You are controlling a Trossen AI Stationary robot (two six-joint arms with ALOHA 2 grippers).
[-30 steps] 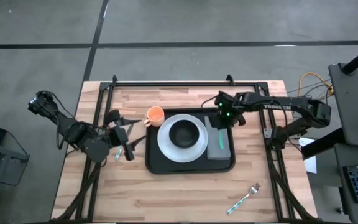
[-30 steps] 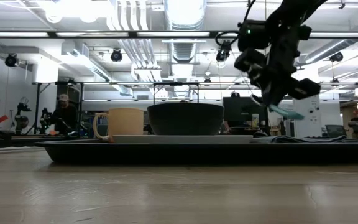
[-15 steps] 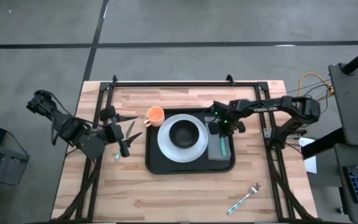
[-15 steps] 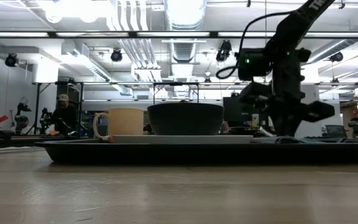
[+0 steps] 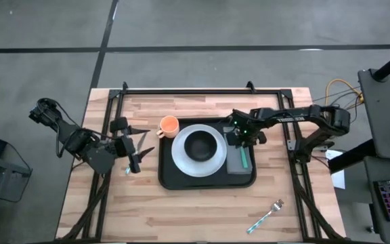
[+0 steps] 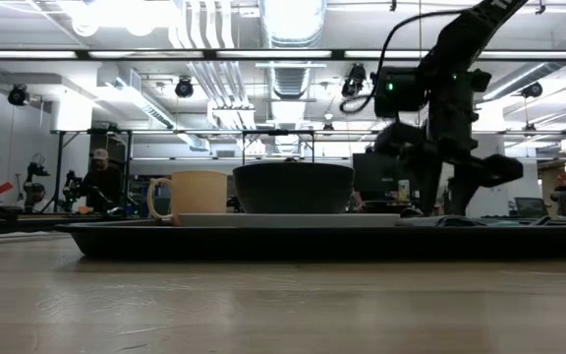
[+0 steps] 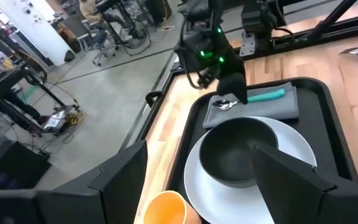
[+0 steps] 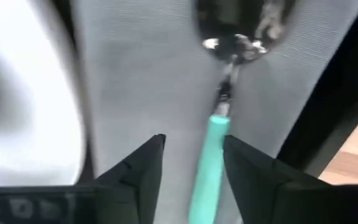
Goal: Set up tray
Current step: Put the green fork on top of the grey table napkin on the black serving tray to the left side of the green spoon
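— Where's the spoon (image 8: 219, 134)?
— Between the right fingers (image 8: 192, 163), lying on the napkin (image 5: 239, 157) in the tray (image 5: 207, 181); fingers parted, gripping nothing.
— Left fingers (image 5: 135, 149)?
— Open, empty, beside the tray.

We find hardly any text, label, brand, number or sign that we can read in any of these views; the pale marking on the right arm (image 5: 291, 116) reads TROSSEN.
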